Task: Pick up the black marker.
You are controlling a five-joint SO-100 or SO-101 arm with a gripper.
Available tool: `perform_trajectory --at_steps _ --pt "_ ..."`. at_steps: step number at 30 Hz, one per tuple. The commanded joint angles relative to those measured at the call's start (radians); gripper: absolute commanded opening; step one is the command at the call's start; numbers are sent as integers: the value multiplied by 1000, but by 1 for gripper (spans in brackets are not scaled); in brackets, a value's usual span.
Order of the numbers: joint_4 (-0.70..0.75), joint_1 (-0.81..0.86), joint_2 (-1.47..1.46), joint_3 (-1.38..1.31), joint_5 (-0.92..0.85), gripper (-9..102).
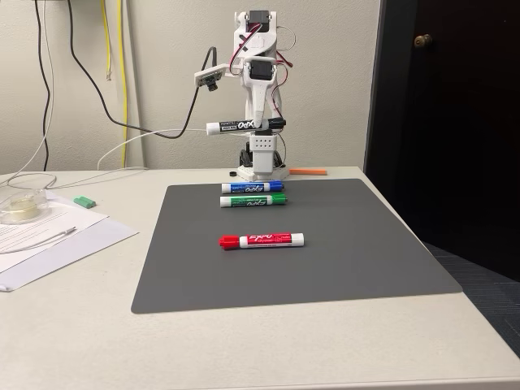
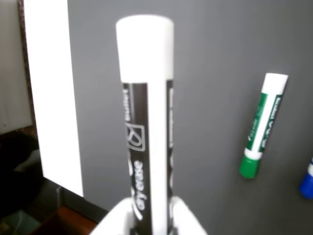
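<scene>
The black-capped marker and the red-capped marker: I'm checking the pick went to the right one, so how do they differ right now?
The white-barrelled marker with black print is held up in the air, clamped in the robot's hand; the white-barrelled marker with red cap and red print lies on the dark grey mat. The black marker sits high at the arm, the red nearest the fixed camera. Both lie roughly level, crosswise, and look alike in shape and size.
</scene>
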Motion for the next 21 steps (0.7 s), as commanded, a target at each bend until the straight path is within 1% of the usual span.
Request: perform_trajectory --at_steps 1,5,9,21 --pt "-72 -8 114 101 -3 0" --pt "-249 -5 337 400 -3 0" --pt "-345 -3 479 578 -5 0" --pt "-377 -17 495 614 3 0"
